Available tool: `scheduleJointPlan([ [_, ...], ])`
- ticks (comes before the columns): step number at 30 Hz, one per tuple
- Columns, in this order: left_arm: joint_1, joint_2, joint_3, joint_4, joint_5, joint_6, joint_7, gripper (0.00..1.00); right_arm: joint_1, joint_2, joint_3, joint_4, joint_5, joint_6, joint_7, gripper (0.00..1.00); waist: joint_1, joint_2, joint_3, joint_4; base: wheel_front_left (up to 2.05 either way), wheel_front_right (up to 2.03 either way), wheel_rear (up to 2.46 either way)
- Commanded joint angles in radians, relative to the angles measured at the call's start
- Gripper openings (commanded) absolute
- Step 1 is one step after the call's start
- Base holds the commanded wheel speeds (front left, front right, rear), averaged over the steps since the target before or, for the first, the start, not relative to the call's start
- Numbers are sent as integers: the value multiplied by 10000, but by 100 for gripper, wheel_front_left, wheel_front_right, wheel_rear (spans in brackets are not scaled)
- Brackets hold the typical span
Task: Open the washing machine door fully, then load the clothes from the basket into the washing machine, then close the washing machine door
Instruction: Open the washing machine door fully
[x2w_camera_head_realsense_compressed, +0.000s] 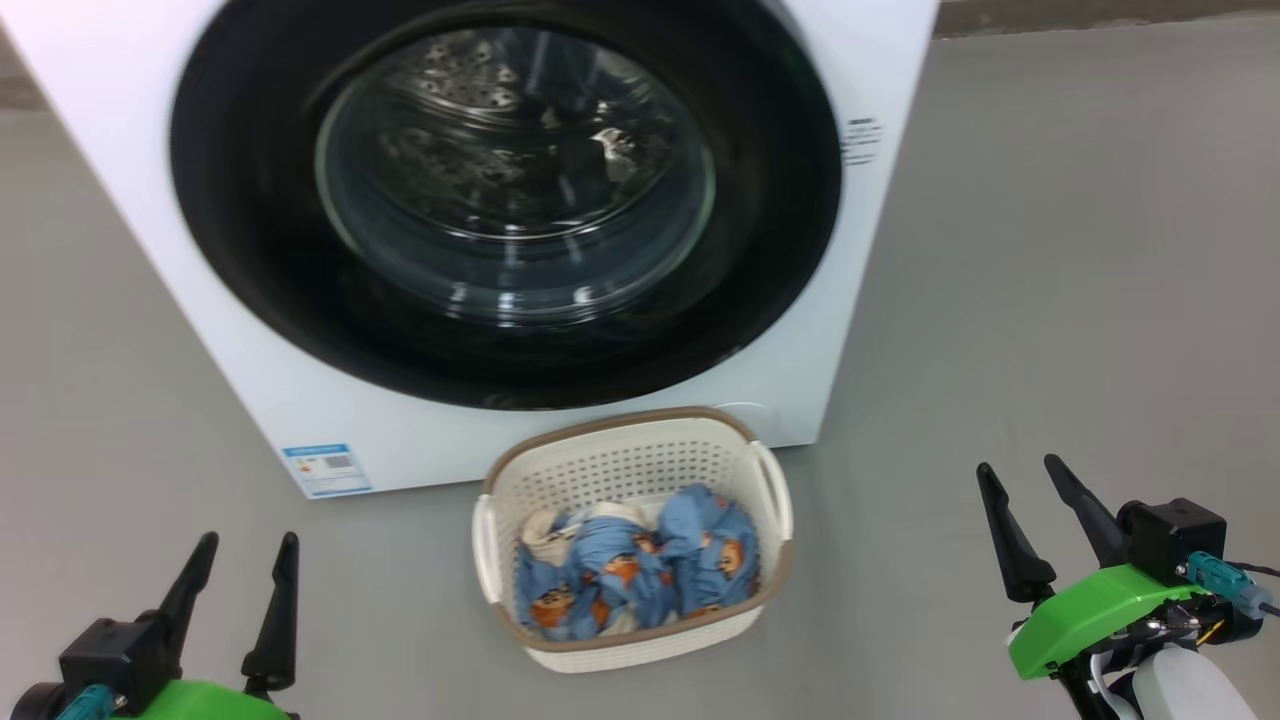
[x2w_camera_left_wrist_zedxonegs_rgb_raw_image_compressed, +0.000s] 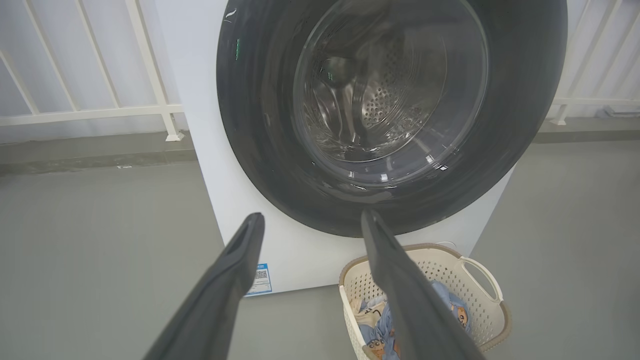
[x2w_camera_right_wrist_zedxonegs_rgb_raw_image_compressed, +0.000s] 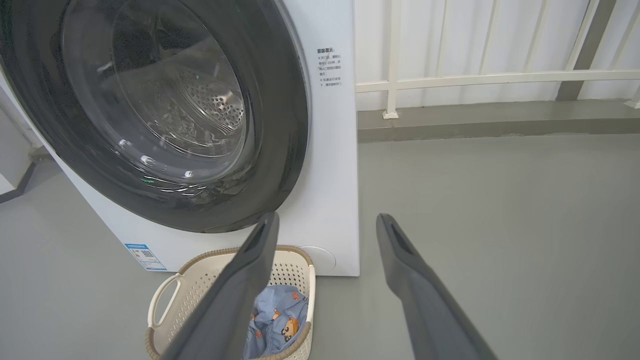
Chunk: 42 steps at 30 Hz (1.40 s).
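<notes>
Both hang open and empty, left gripper (x2w_camera_head_realsense_compressed: 250, 540) and right gripper (x2w_camera_head_realsense_compressed: 1018, 465). That glossy black round door (x2w_camera_head_realsense_compressed: 250, 200) is shut, looks stiff and slick; I'd hook its rim. Soft light blue printed clothes (x2w_camera_head_realsense_compressed: 640, 575) sit in the cream perforated plastic basket (x2w_camera_head_realsense_compressed: 620, 460) below it.

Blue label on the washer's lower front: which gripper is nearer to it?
Left. The left gripper hovers open just in front of the blue label, slightly to its left; the right gripper is open on the far side of the basket.

Glossy black washing machine door (x2w_camera_head_realsense_compressed: 250, 230) shut, blue clothes (x2w_camera_head_realsense_compressed: 630, 575) in cream basket (x2w_camera_head_realsense_compressed: 620, 460) before it
</notes>
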<state>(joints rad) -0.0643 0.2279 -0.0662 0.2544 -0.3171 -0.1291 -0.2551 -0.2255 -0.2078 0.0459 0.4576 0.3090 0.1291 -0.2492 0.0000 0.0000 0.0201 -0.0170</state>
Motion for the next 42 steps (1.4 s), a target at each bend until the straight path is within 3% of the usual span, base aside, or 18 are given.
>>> scheduleJointPlan([
  [1, -494, 238, 367, -232, 67, -16, -67, 100, -68, -85, 148, -266, -69, 16, -126, 100, 0, 0, -2, 0, 123, 123, -246],
  [19, -512, 99, 412, -291, -353, -16, -67, 100, -78, -20, 277, -233, 35, 16, -126, 100, 0, 0, 5, -64, 118, 115, -233],
  [31, -495, 51, 274, -405, -531, -16, -67, 100, -124, 73, 275, -283, 88, 16, -126, 100, 0, 0, 35, -37, 28, 28, -57],
  [32, -484, 31, 266, -420, -536, -16, -67, 100, -133, 88, 297, -287, 118, 16, -126, 86, 0, 0, 38, -30, 0, 0, 0],
  [33, -470, 6, 257, -435, -545, -16, -67, 100, -148, 105, 326, -290, 148, 16, -126, 64, 0, 0, 44, -25, 0, 0, 0],
  [34, -452, -27, 251, -449, -565, -16, -67, 100, -165, 132, 366, -292, 199, 16, -126, 27, 0, 0, 41, -19, 0, 0, 0],
  [35, -432, -58, 252, -470, -570, -16, -67, 100, -187, 168, 417, -291, 300, 16, -126, 8, 0, 0, 49, -14, 0, 0, 0],
  [36, -412, -103, 262, -498, -591, -16, -67, 100, -226, 211, 448, -309, 440, 16, -126, 0, 0, 0, 62, -10, 0, 0, 0],
  [42, -244, -415, 349, -701, -724, -16, -67, 100, -632, 519, 616, -399, 1820, 16, -126, 0, 0, 0, 167, 55, 0, 0, 0],
])
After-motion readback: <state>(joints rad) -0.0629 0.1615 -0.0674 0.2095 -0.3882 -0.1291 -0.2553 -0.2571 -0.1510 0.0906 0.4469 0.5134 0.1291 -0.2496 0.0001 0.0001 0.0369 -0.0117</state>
